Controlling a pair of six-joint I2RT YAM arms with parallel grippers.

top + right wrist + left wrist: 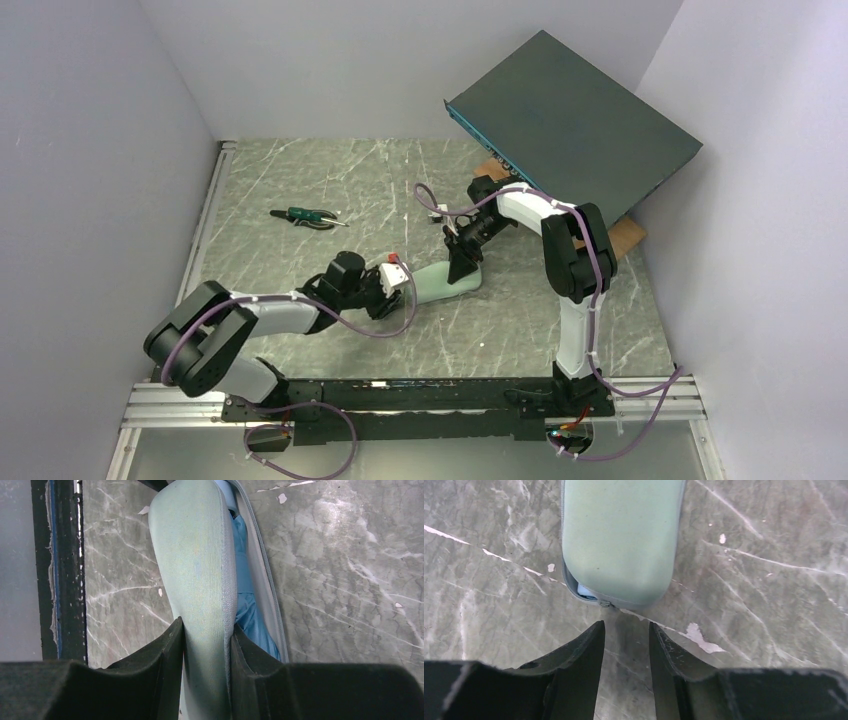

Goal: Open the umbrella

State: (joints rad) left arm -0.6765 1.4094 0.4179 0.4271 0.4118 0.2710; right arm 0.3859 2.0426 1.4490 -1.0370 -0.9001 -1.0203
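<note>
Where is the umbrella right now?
The umbrella is tucked inside the pale green case mid-table; the right wrist view shows its blue fabric beside the flap the right gripper pinches.

Item: case point(619, 535), pale grey-green, oblong, hard-shelled, lying flat on the surface point(764, 580). Its rounded end faces the left hand point(626, 627).

Seam: a grey zip runs round the rim and gapes at the near-left corner. A small metal zip pull point(605, 603) sits at that corner.

Contents: a sliver of the light-blue umbrella point(585, 591) shows through the gap, the rest hidden by the shell.

Hand: two dark fingers point(589, 645) enter from the bottom edge, set apart with only bare surface between them. The tips are near the case's end, not touching it.

Surface: grey-green marble pattern, pale veins, scattered white flecks.
</note>
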